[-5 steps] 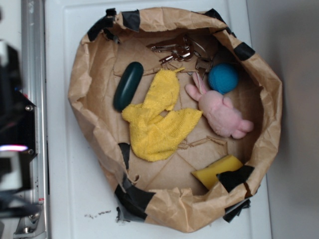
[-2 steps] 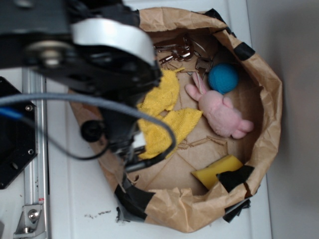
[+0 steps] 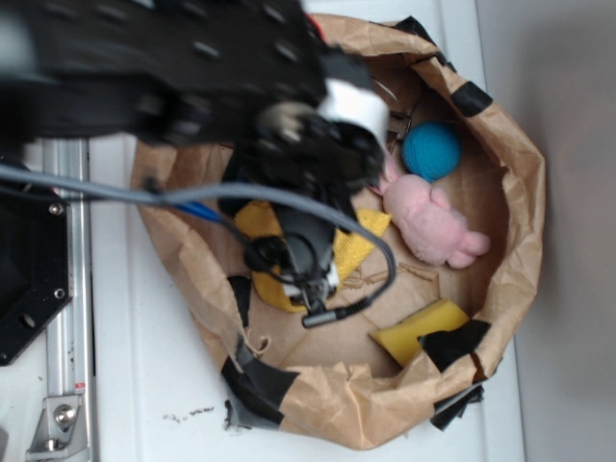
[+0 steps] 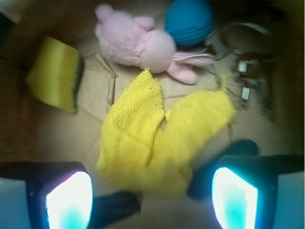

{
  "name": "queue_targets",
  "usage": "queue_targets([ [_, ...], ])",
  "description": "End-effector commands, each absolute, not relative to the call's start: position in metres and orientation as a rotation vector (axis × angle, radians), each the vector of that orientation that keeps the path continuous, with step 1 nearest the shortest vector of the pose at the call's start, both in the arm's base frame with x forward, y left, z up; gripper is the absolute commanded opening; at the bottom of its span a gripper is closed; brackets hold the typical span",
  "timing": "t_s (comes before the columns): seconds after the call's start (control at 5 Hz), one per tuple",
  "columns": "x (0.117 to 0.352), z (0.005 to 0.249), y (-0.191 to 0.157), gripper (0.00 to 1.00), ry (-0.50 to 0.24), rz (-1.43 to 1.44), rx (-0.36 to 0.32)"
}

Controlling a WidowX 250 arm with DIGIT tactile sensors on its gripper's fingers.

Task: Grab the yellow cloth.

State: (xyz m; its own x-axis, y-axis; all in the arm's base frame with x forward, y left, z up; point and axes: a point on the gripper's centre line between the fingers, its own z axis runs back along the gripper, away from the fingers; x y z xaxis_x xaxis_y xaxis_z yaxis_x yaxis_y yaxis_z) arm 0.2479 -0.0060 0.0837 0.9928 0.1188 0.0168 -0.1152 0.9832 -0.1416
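Well, parted jaws flank the yellow cloth (image 4: 157,138), untouched.

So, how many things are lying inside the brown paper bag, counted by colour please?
Yellow: 2, the fuzzy yellow cloth and the flat yellow sponge block
Pink: 1, the pink plush bunny
Blue: 1, the blue ball
Silver: 1, a pile of metal clips, too blurred to count singly
Total: 5 visible; the arm may hide more.
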Motion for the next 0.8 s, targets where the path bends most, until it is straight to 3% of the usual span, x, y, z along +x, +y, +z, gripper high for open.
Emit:
queue_targets([
  [0.0, 0.256, 0.037, -0.026, 1.00, 0.056, -0.093, -0.161],
  [0.2, 0.247, 0.031, -0.031, 0.00, 0.072, -0.117, -0.142],
  [0.6, 0.242, 0.033, -0.027, 0.00, 0.063, -0.144, -0.087],
])
